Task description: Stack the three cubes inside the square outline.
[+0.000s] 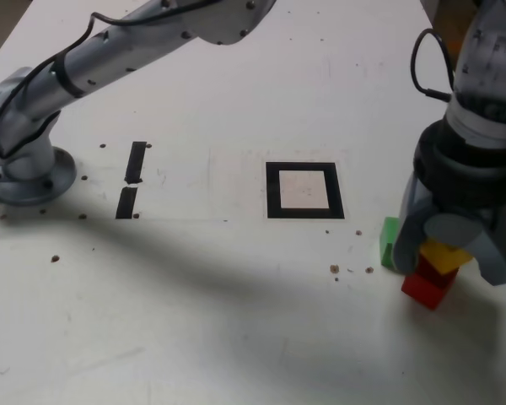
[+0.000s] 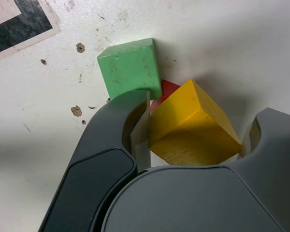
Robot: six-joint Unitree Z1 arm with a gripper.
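**Op:** I have the grey two-finger gripper [image 1: 449, 253] closed on the small yellow block [image 2: 193, 126], which sits skewed atop the small red block [image 1: 428, 287], at four o'clock from the black tape square outline [image 1: 304, 191].

**Spotter:** And the small green block [image 2: 129, 67]?

**Op:** Just beside them. I'd square the yellow one before releasing.

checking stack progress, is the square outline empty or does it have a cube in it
Empty. The square outline shows only its white centre; the yellow cube, red cube and green cube sit outside it.
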